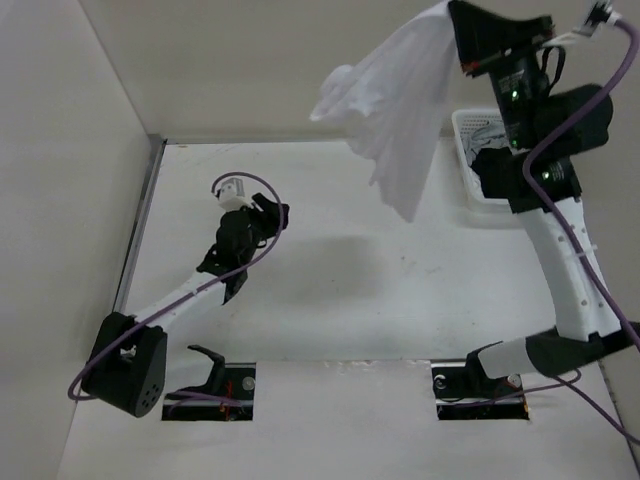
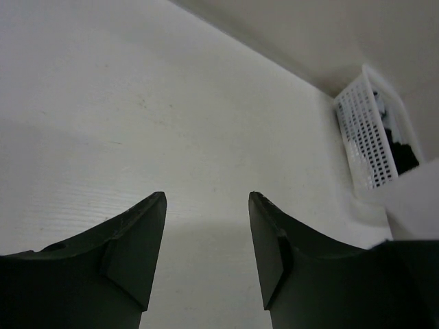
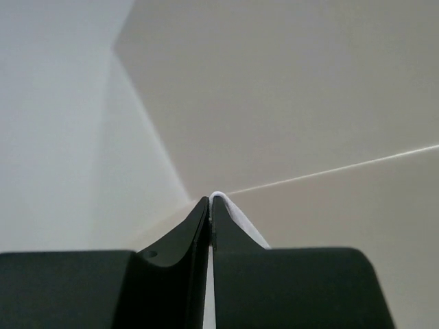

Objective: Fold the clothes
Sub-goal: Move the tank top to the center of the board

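R gripper [image 3: 210,203] pinched tight on white garment [image 1: 385,110], cloth dangling below it, high over table [image 1: 340,310]; L gripper [image 2: 207,200] half-wide, empty.

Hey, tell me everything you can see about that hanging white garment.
The white garment is thin, soft, plain cloth, crumpled and unfolded. It hangs in the air above the table, tapering to a point at its lower end. Only the right tool touches it, shut on an upper edge; the rest dangles free.
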